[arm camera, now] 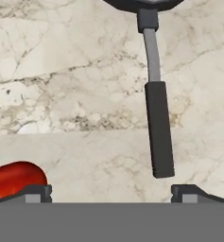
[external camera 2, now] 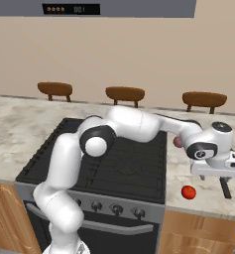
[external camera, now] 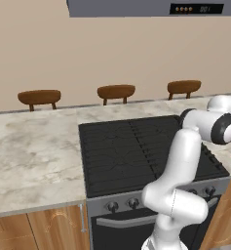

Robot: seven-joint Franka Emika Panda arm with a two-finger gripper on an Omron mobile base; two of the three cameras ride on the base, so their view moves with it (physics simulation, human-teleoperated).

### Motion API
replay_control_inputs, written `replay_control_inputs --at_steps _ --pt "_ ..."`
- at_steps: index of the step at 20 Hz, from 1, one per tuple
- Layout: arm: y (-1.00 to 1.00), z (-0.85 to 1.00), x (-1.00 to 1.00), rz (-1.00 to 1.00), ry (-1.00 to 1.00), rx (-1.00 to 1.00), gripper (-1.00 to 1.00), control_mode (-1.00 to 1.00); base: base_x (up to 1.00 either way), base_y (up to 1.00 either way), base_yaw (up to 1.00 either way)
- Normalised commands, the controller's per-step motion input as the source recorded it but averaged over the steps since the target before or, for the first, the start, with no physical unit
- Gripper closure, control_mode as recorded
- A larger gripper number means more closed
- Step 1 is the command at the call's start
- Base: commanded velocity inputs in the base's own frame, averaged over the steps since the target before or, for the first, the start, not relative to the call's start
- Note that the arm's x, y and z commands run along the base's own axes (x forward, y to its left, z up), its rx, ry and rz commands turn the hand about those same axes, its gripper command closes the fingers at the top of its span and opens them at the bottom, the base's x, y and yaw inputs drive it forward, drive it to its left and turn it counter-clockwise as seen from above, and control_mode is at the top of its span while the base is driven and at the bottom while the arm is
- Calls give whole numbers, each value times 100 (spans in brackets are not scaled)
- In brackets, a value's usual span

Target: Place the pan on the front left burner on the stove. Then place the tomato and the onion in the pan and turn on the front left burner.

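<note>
Pincer (arm camera: pixel 111 191) is spread wide and holds nothing, hanging over the marble tabletop (external camera 2: pixel 198 191) right of the stove (external camera 2: pixel 124 163), its tips straddling empty marble just short of the end of the pan (arm camera: pixel 156 90) handle. In the hand view the handle's black grip points at the pincer, with the pan body cut off at the top edge; the tomato (external camera 2: pixel 188 192) sits on the tabletop close beside one fingertip. Onion (external camera 2: pixel 177 142) is partly hidden behind the forearm near the stove's right edge, and the front left burner (external camera: pixel 112 171) is bare.
</note>
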Motion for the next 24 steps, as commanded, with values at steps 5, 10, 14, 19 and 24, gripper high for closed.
replay_control_inputs --at_steps 5,10,14,19,24 --pt "-22 -14 16 0 0 -2 -100 -100 0 0 0" --pt "-24 -12 16 0 3 0 -100 -100 0 0 0" --pt "-23 -11 13 0 3 0 -100 -100 0 0 0" --pt "-19 -11 8 0 3 0 -100 -100 0 0 0" --pt "-13 -19 2 0 3 0 -100 -100 0 0 0"
